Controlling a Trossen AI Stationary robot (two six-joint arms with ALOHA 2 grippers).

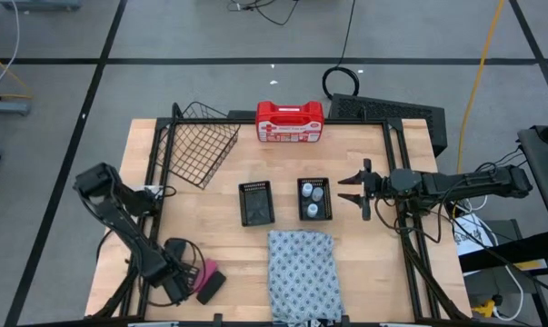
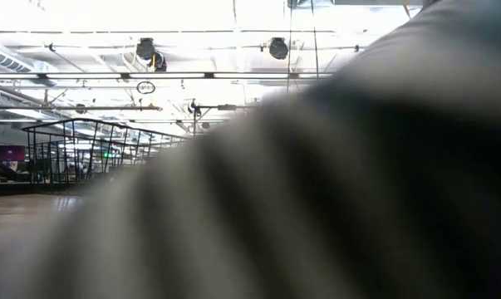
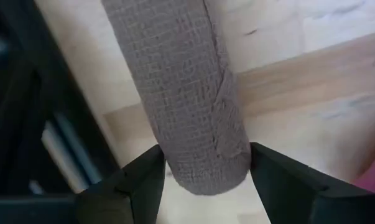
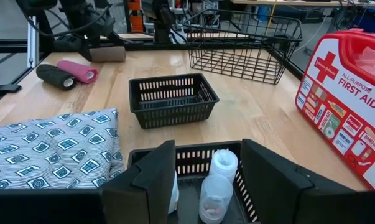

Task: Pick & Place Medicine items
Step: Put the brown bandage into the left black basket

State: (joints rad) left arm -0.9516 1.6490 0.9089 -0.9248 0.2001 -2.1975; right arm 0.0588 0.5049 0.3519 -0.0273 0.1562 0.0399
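Left gripper [image 3: 206, 177] — around brown roll [image 3: 181, 93]

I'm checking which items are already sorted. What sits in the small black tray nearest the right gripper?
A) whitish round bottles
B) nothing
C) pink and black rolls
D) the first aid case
A: whitish round bottles stand inside the black tray just ahead of the right gripper, also seen from above.

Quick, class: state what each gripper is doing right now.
Left gripper: jaws part open around the brown bandage roll.
Right gripper: jaws open, empty, at the tray of white bottles.
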